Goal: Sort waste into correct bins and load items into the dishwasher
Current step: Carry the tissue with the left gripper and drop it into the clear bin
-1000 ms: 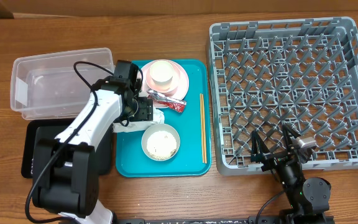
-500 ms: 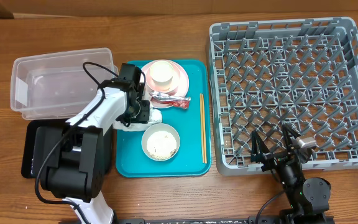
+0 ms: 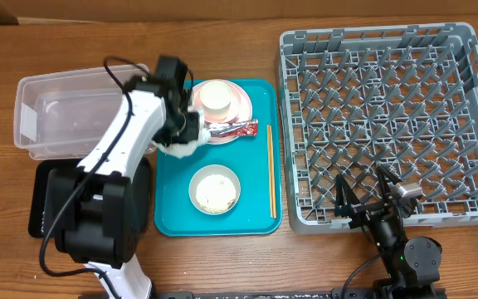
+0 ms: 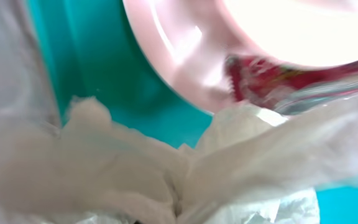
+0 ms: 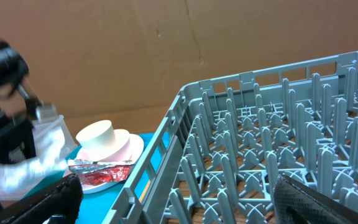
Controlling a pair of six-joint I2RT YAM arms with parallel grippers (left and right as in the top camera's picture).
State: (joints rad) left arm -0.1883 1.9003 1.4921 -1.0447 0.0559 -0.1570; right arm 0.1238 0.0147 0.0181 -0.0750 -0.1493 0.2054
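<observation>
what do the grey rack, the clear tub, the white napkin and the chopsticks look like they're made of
grey rack: likely moulded plastic, matte; one even colour across its lattice walls and pegs.
clear tub: glossy see-through plastic with rounded corners.
napkin: soft paper tissue, matte, with crumpled folds.
chopsticks: probably wood or bamboo; pale tan, thin, no shine.
</observation>
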